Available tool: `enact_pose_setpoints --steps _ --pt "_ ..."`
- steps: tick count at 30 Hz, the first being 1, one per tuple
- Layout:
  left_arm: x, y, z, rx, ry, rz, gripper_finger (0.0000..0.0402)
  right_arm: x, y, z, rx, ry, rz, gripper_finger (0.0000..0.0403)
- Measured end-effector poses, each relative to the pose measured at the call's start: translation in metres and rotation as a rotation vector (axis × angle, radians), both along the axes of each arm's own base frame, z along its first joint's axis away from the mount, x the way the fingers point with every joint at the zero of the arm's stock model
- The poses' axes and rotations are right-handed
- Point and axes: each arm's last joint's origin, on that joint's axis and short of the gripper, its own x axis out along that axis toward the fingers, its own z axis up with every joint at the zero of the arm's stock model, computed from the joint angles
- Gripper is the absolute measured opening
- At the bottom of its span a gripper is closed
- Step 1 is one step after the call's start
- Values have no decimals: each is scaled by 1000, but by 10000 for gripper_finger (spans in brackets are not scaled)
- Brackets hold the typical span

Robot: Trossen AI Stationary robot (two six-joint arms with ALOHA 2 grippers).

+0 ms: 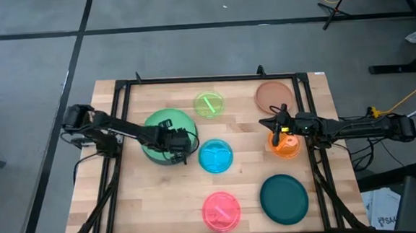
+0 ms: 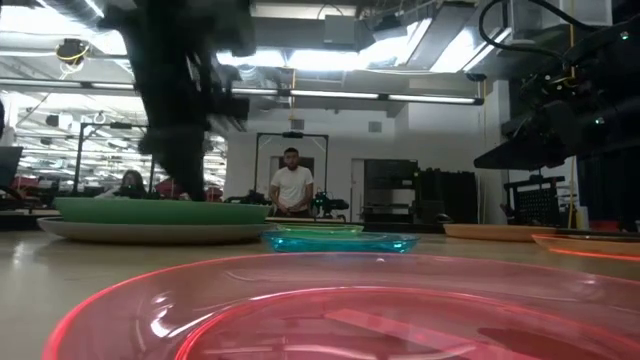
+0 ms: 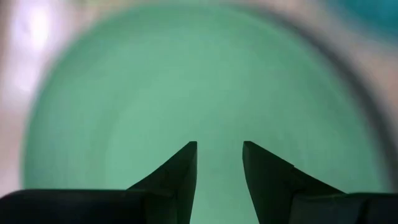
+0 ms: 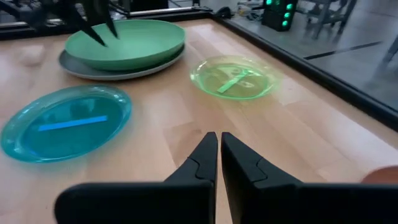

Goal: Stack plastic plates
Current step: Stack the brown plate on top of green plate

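Note:
The light green plate (image 1: 164, 126) lies on the grey plate (image 4: 118, 70) at the table's left middle; the stack also shows in the low view (image 2: 150, 210). My left gripper (image 3: 219, 144) is open and empty close above the green plate's near right part (image 1: 175, 146). My right gripper (image 4: 219, 135) is shut and empty, above the bare wood between the brown plate (image 1: 274, 96) and the orange plate (image 1: 285, 146), pointing toward the table's left. The lime plate (image 1: 209, 104), blue plate (image 1: 215, 156), pink plate (image 1: 221, 209) and dark teal plate (image 1: 284, 197) lie singly on the table.
A black frame (image 1: 191, 80) runs around the table top. Bare wood lies at the near left (image 1: 148, 200) and between the blue and orange plates. A person (image 2: 292, 188) stands far off in the room behind the table.

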Motion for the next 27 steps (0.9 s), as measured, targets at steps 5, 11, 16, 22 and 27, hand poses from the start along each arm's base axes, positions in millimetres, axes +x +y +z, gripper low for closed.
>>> enact_pose_setpoints --steps 5,11,16,22,27 --pt "-2 -13 25 65 -183 -92 124 1 0 1 -10 13 11 14" --pt "-2 -28 23 75 -446 -231 124 4 -1 14 -34 55 14 14" --pt "-4 -34 8 62 -659 -346 124 5 -2 26 -85 82 -27 14" --pt "-10 -36 5 38 -886 -482 124 10 -3 29 -114 105 -31 14" --pt "-17 -36 -1 16 -935 -515 124 19 -5 30 -93 144 -42 14"
